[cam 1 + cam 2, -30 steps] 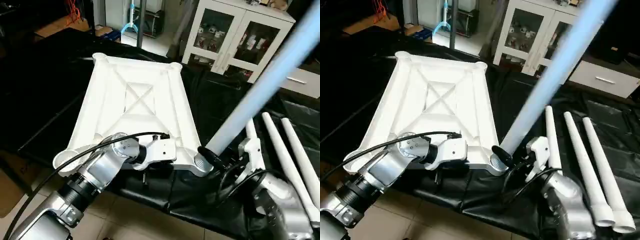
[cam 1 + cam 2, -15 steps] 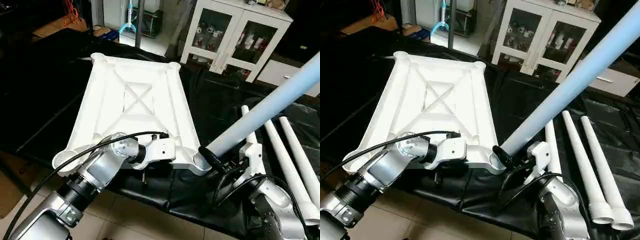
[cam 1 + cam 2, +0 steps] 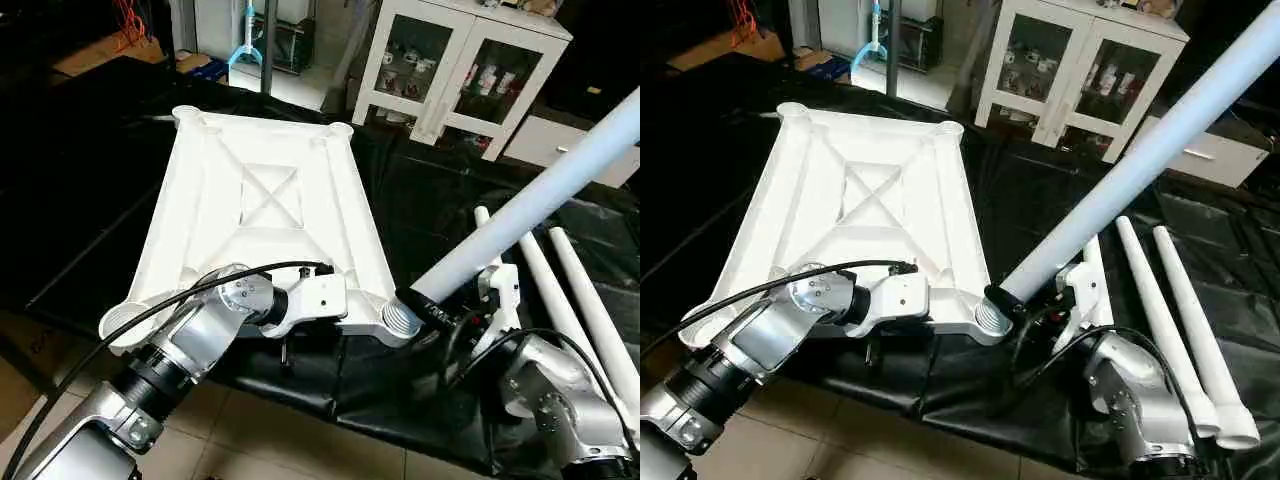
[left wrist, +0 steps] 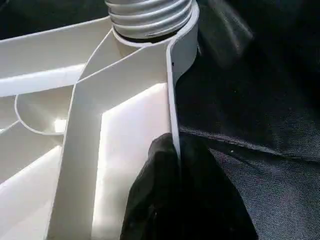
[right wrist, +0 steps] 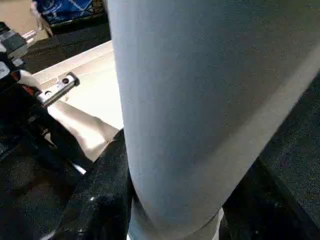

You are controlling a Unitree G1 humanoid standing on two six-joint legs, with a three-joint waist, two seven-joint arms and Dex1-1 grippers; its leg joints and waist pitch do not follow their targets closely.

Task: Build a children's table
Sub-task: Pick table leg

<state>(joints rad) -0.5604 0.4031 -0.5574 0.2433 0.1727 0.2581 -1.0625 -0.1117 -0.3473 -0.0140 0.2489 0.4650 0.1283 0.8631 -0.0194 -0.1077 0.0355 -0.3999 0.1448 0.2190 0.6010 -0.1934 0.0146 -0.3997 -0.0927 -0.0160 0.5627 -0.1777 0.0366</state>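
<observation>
Left wrist view shows the left gripper (image 4: 172, 165) clenched on the near rim of the white plastic X-ribbed tabletop (image 3: 265, 215) lying upside down on the black-covered worktop (image 3: 90, 190), while head views show the right gripper (image 3: 1035, 310) grasping a long tapered white tube leg (image 3: 1140, 160) at the near right corner socket (image 3: 990, 318).

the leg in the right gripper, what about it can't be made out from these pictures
- Far end of the held leg: cut off by the top right edge in both eye views.
- Third loose leg: mostly hidden behind the right gripper.
</observation>
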